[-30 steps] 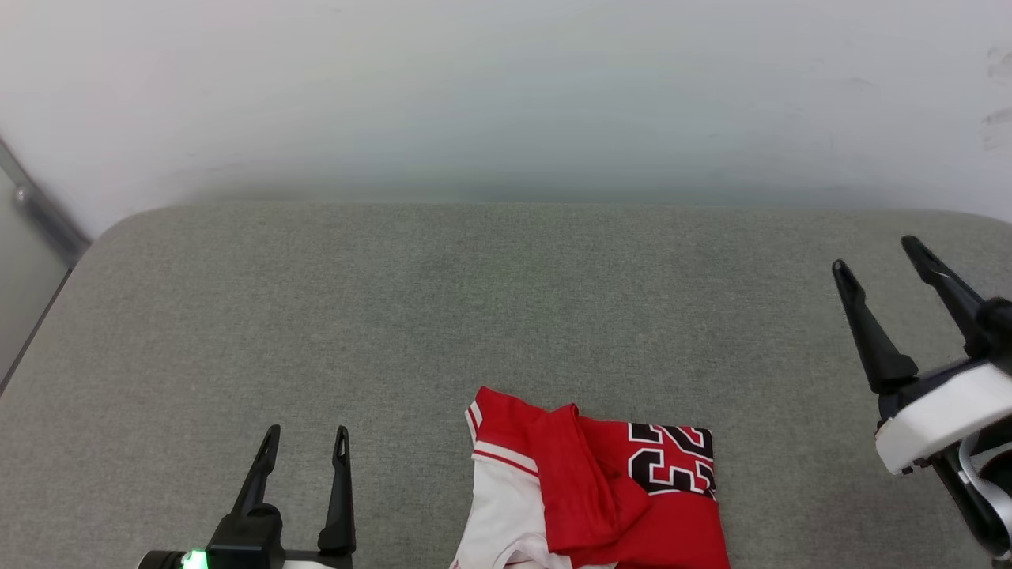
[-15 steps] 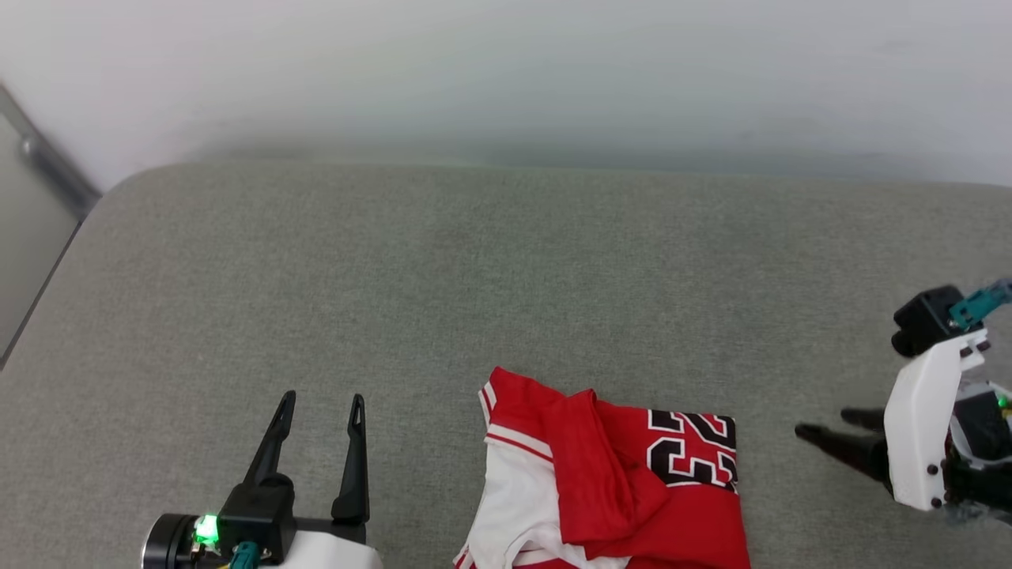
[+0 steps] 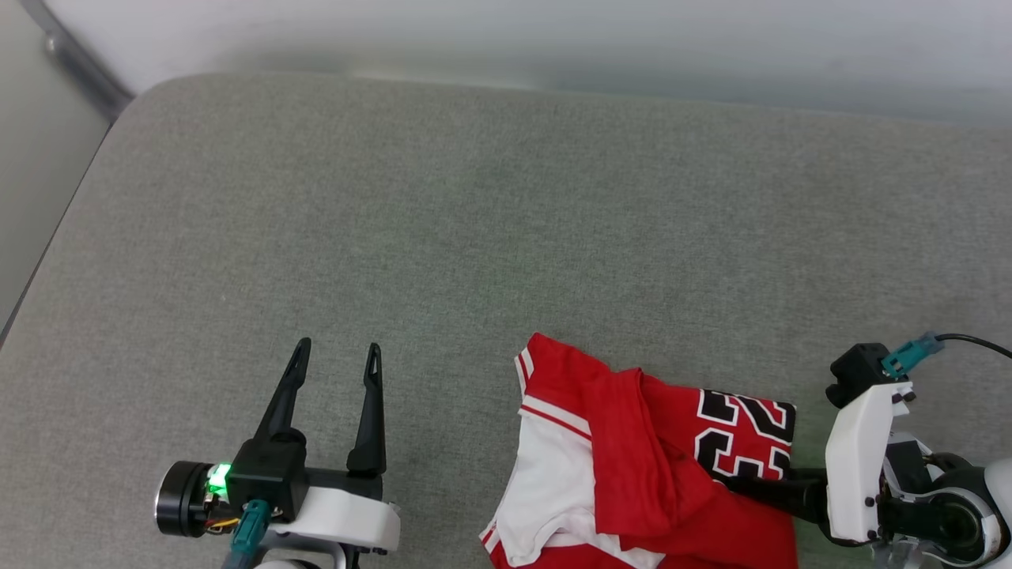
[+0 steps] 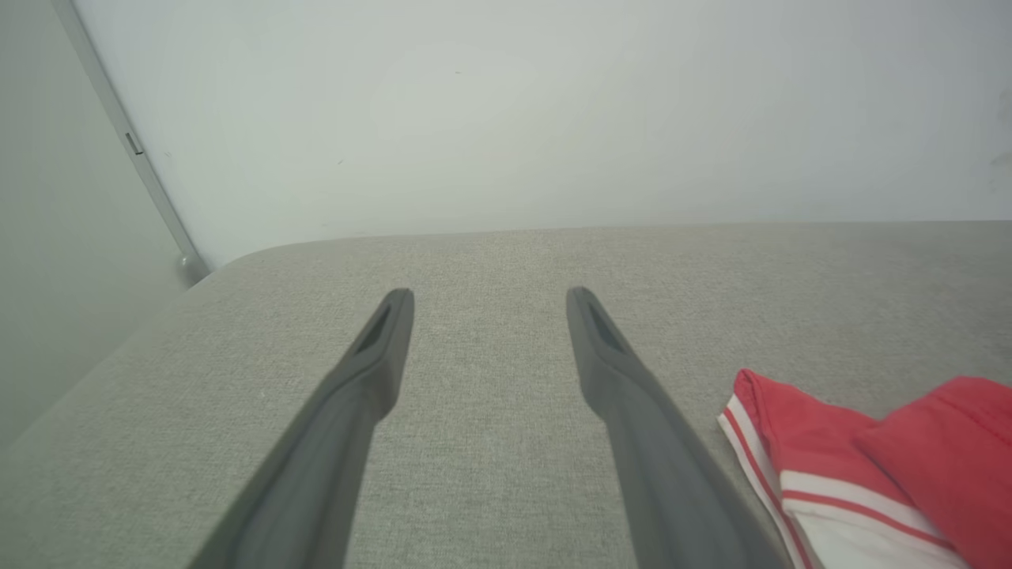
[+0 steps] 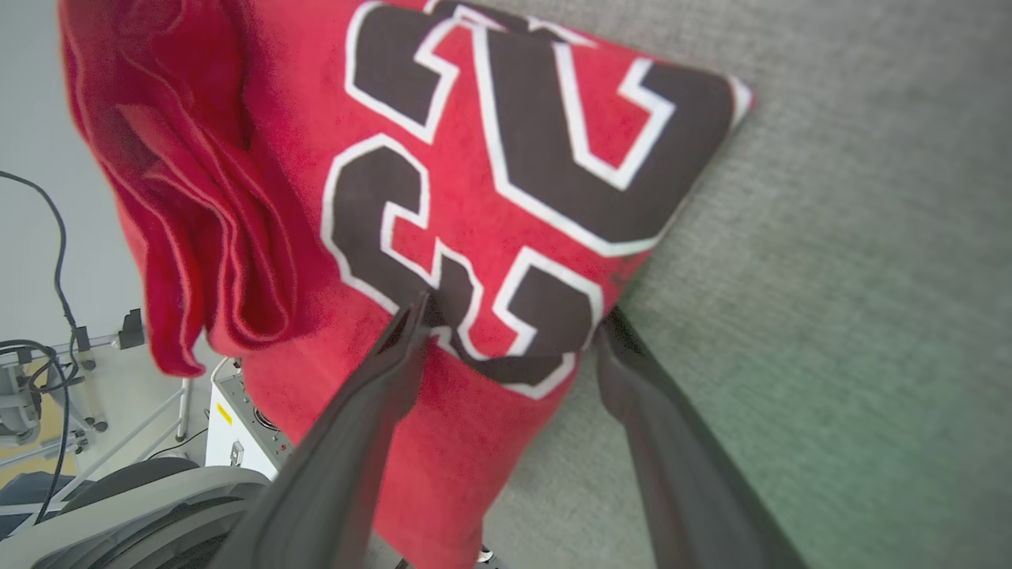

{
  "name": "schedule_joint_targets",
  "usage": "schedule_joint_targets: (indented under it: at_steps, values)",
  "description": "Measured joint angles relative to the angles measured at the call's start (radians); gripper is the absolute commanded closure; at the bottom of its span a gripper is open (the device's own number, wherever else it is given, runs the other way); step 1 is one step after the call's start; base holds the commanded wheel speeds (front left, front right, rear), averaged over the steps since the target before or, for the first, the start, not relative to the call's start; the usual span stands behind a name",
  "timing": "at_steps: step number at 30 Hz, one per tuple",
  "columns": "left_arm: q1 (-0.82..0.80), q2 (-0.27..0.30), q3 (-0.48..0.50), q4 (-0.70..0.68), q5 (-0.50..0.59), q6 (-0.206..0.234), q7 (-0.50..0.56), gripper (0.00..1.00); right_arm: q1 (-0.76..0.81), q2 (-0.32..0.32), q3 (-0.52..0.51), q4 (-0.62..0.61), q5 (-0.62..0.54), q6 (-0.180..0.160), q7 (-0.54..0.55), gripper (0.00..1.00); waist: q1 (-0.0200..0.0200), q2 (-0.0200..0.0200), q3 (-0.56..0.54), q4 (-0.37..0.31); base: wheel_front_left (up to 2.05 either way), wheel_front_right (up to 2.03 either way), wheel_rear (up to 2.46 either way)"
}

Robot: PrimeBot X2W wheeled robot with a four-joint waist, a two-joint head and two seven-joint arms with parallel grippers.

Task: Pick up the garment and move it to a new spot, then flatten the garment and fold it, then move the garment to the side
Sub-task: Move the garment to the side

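The garment (image 3: pixel 632 474), a red jersey with white sleeve panels and a dark number print, lies folded at the near edge of the grey pad. My right gripper (image 3: pixel 731 480) points left at its right edge and is open. In the right wrist view, one finger lies on the garment (image 5: pixel 490 158) over the number print, the other reaches the cloth's edge, and the right gripper (image 5: pixel 514 312) holds nothing. My left gripper (image 3: pixel 338 348) stands open to the left of the jersey, apart from it. From the left wrist, the left gripper (image 4: pixel 489 296) is empty, with the garment (image 4: pixel 870 466) at lower right.
The grey padded surface (image 3: pixel 474 221) stretches far back to a pale wall. Its left edge drops off beside a metal strip (image 3: pixel 79 63). Past the pad's near edge, the right wrist view shows a machine base and cables (image 5: pixel 47 379) on the floor.
The head camera has tilted down. My right gripper has swung from pointing up at the far right to pointing left, and has come in over the jersey's right edge. The left gripper stays open.
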Motion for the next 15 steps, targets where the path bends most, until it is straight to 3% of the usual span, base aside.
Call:
schedule_joint_targets:
  at_steps: [10, 11, 12, 15]
  values:
    - [-0.026, -0.002, -0.012, 0.004, -0.008, 0.013, 0.000, 0.00, -0.006, 0.013, 0.081, 0.039, 0.005, 0.001, -0.061, 0.00, 0.0000, 0.0000, 0.050, 0.030, 0.00, 0.00, 0.00]
    - [-0.026, -0.002, -0.013, 0.004, -0.008, 0.013, 0.000, 0.00, -0.010, 0.010, 0.088, 0.041, 0.005, 0.001, -0.069, 0.64, -0.0001, 0.0000, 0.049, 0.029, 0.00, 0.00, 0.00]
    - [-0.026, -0.002, -0.013, 0.005, -0.009, 0.015, 0.000, 0.00, -0.012, 0.008, 0.096, 0.042, 0.006, 0.001, -0.080, 1.00, 0.0000, 0.0000, 0.047, 0.029, 0.00, 0.00, 0.00]
    - [-0.026, -0.002, -0.013, 0.010, -0.010, 0.018, 0.000, 0.00, -0.022, -0.002, 0.130, 0.041, 0.014, 0.001, -0.113, 1.00, 0.0000, 0.0000, 0.033, 0.025, 0.00, 0.00, 0.00]
